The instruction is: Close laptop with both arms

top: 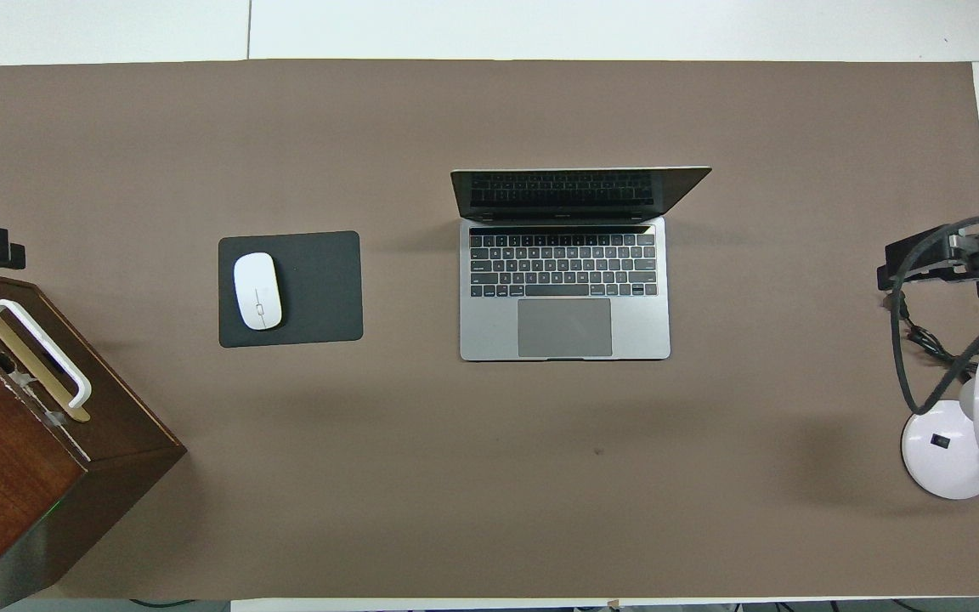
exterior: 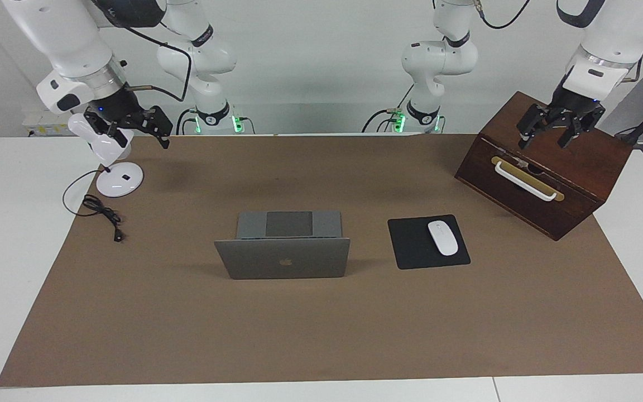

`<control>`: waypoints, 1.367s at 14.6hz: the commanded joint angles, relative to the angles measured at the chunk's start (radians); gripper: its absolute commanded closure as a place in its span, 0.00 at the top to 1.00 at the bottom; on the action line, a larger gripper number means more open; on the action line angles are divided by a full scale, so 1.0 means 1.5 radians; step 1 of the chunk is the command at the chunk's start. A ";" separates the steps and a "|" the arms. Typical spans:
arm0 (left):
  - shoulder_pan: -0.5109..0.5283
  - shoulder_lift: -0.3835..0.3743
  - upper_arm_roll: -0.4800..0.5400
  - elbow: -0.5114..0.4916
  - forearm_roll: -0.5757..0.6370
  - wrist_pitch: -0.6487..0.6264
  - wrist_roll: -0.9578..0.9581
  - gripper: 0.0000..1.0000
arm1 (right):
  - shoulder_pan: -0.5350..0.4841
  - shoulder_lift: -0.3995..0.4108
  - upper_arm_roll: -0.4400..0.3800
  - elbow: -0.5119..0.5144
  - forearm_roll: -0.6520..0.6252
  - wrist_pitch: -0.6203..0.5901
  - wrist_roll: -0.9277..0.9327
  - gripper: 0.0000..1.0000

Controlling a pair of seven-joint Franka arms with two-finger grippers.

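Left gripper (exterior: 555, 133) is seen open over the wooden box (exterior: 578, 167); right gripper (exterior: 132, 125) open above the desk lamp (exterior: 115, 178). Between them, well apart, laptop (exterior: 283, 251) stands open mid-mat with bare mat around. Keyboard (top: 563, 264) is shown only overhead.

We see the laptop (exterior: 282, 254) (top: 564, 285) open in the middle of the brown mat; it is thin, silver-grey, with a logo on its upright lid; keyboard and dark trackpad face the robots.
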 commanded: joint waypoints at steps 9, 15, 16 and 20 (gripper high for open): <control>-0.004 -0.016 0.005 -0.022 0.012 0.015 -0.007 1.00 | -0.003 0.001 0.003 0.002 0.009 0.008 0.001 1.00; -0.006 -0.021 0.003 -0.036 0.011 0.016 -0.013 1.00 | -0.001 -0.004 0.012 -0.009 0.010 0.019 -0.009 1.00; -0.006 -0.023 0.003 -0.041 0.011 0.018 -0.013 1.00 | -0.001 -0.003 0.014 -0.005 0.010 0.020 -0.022 1.00; -0.004 -0.025 0.003 -0.041 0.011 0.022 -0.013 0.12 | -0.001 -0.002 0.014 -0.007 0.015 0.018 -0.055 0.50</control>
